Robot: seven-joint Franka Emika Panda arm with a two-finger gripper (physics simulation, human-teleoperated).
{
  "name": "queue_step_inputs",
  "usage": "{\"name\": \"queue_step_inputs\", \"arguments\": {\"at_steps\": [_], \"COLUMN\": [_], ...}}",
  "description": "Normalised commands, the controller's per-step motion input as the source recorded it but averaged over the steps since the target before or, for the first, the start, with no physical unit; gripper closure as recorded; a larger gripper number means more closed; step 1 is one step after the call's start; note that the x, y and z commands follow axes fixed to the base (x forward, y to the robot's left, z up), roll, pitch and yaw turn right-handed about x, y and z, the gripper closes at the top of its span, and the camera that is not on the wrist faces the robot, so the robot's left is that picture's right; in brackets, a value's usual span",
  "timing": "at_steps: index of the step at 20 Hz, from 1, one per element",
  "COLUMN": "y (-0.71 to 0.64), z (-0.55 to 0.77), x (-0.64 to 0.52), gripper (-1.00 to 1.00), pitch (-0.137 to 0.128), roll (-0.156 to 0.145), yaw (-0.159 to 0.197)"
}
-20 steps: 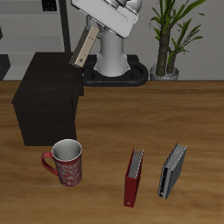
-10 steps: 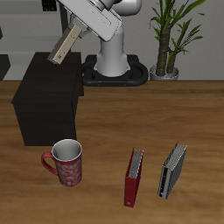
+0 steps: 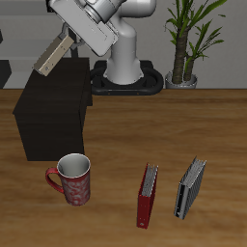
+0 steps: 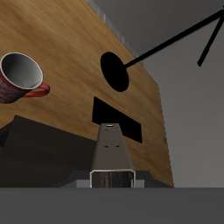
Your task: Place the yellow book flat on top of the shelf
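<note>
Shelf (image 3: 53,111) first: the big dark cabinet sits directly below the gripper (image 3: 69,41), its flat top bare and its near wall facing the table's front edge; in the wrist view its dark top fills only the lower left. Wooden table (image 3: 125,135) spreads beyond it, well away from the hand. Yellow book (image 3: 53,56) is held in the air, hanging off the fingertips and tilted steeply, its free end pointing down and outward past the shelf's back portion, not touching the top as far as the exterior view shows. Seen from the wrist, the book (image 4: 112,153) runs straight out from between the fingers, edge-on. Jaws are closed narrow on the book's thin spine end; nothing else is gripped. Farther off, toward the table's front edge: a red patterned mug (image 3: 72,179), a red book (image 3: 147,195) and a grey-and-black book (image 3: 190,188), both standing, all well apart from the hand. Step in hand, by my reading: carry over the shelf, placement not yet done. Next move likely calls for rotating the wrist until the cover lies level, then lowering onto the top before letting go; released at this tilt, the book could slide or tip off the edge.
</note>
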Motion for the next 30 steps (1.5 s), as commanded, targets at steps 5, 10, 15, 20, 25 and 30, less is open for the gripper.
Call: {"name": "queue_step_inputs", "arguments": {"at_steps": [5,10,15,20,25,30], "y": [-0.18,-0.21,-0.08,0.31,0.35,0.37], "z": [-0.37,-0.47,-0.42,-0.48,-0.12,0.1], "x": [0.11,0.16,0.15,0.23,0.07,-0.01], "gripper": [1.0,1.0,1.0,-1.0,-1.0,-1.0], "pitch": [0.071,0.079,0.151,0.258,0.056,0.002], "roll": [-0.071,-0.05,0.028,0.228,0.086,0.073], "yaw": [0.009,0.019,-0.032,-0.102,-0.024,-0.022]}}
